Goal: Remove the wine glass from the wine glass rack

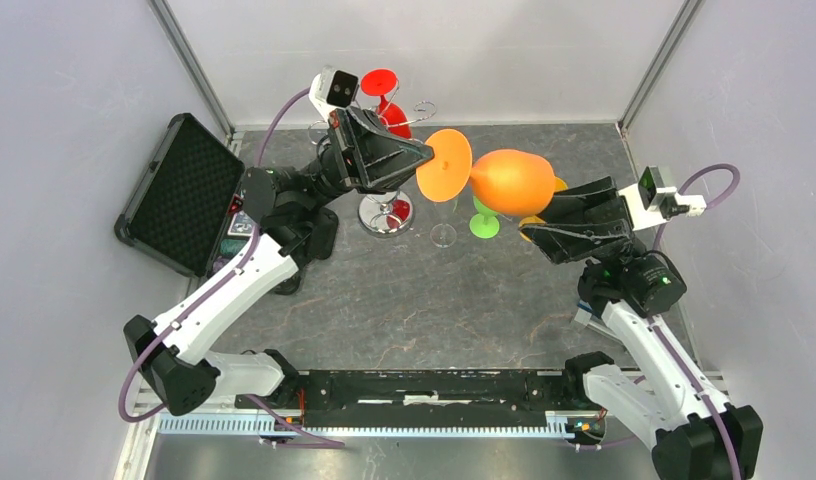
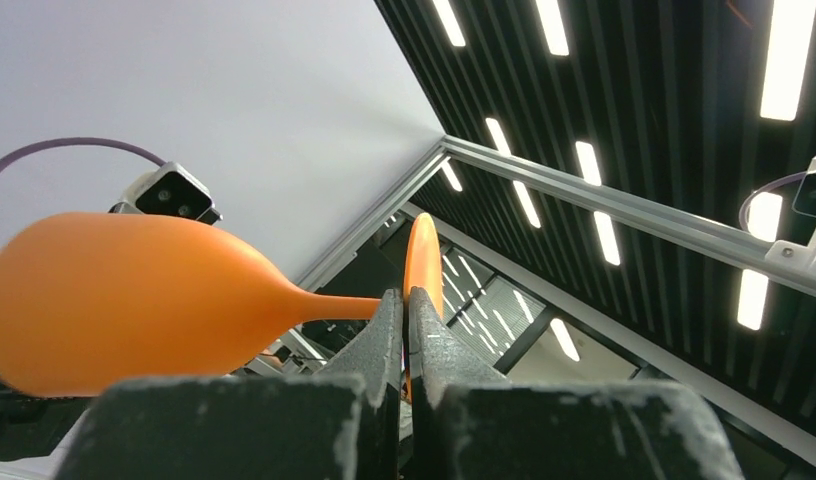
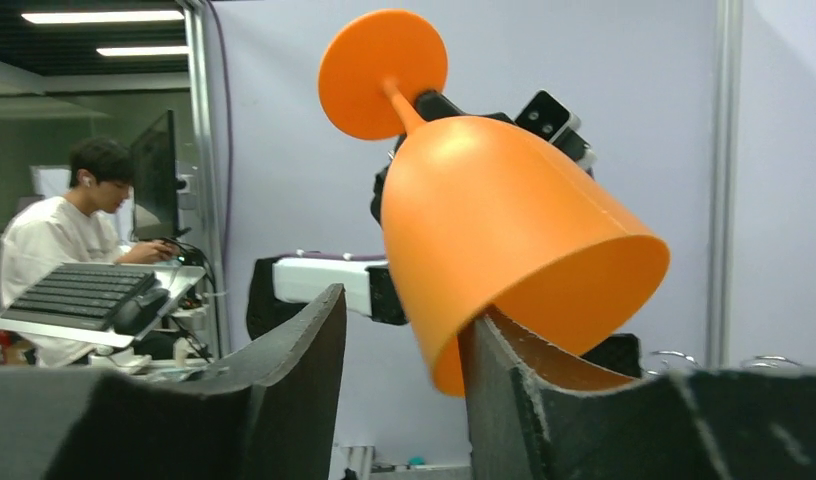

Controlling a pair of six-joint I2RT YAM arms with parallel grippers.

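An orange wine glass (image 1: pixel 511 182) is held in the air on its side, to the right of the chrome wine glass rack (image 1: pixel 384 212). My left gripper (image 1: pixel 431 155) is shut on the rim of its round foot (image 2: pixel 421 262), with the stem and bowl (image 2: pixel 134 300) pointing away to the right. My right gripper (image 1: pixel 540 214) is open at the bowl's mouth. In the right wrist view one finger (image 3: pixel 504 375) sits inside the bowl's rim (image 3: pixel 504 230) and the other finger (image 3: pixel 314 350) stands apart outside it. A red glass (image 1: pixel 380 83) still hangs on the rack.
A green glass foot (image 1: pixel 484 223) and a clear glass (image 1: pixel 443 235) stand on the table below the orange glass. A yellow glass (image 1: pixel 558 184) peeks from behind it. An open black case (image 1: pixel 179 195) lies at the far left. Grey walls enclose the table.
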